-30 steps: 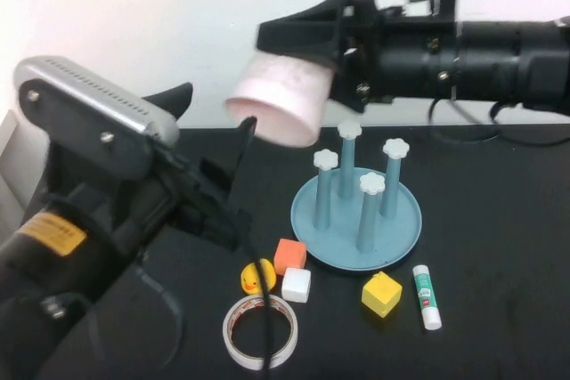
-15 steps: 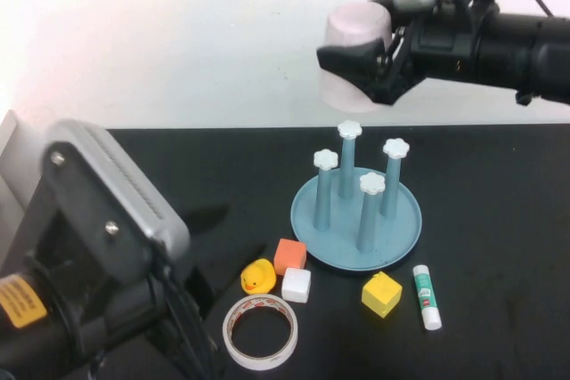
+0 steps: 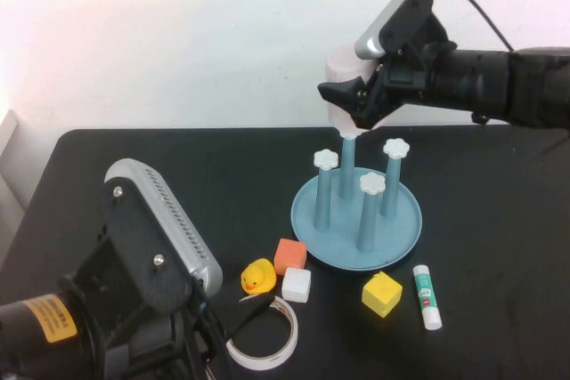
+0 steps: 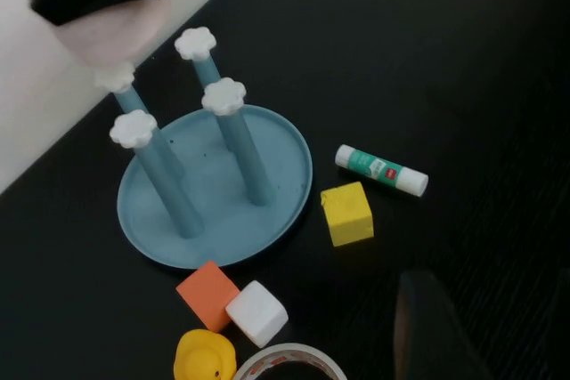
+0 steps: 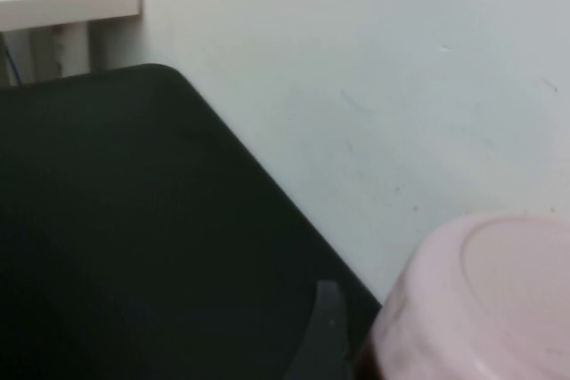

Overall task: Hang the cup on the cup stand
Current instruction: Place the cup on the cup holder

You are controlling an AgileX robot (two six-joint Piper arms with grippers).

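Note:
The pale pink cup [image 3: 339, 86] hangs upside down, rim just above the white cap of the back post [image 3: 350, 131] of the light blue cup stand [image 3: 403, 230]. My right gripper [image 3: 356, 95] holds the cup from the right, above the stand. The right wrist view shows the cup's base [image 5: 485, 295] beside one dark finger [image 5: 325, 327]. In the left wrist view the cup [image 4: 116, 37] sits over one post of the stand [image 4: 285, 193]. My left gripper [image 3: 233, 319] is high above the table at the front left.
In front of the stand lie an orange cube [image 3: 289, 255], a white cube [image 3: 296, 285], a yellow duck [image 3: 257, 276], a yellow cube [image 3: 381, 294] and a glue stick [image 3: 427, 295]. A tape roll [image 3: 278, 341] lies partly under the left arm.
The right gripper carried the cup rightward, turned it rim-down and lowered it toward the back post. The left arm drew back and down to the front left.

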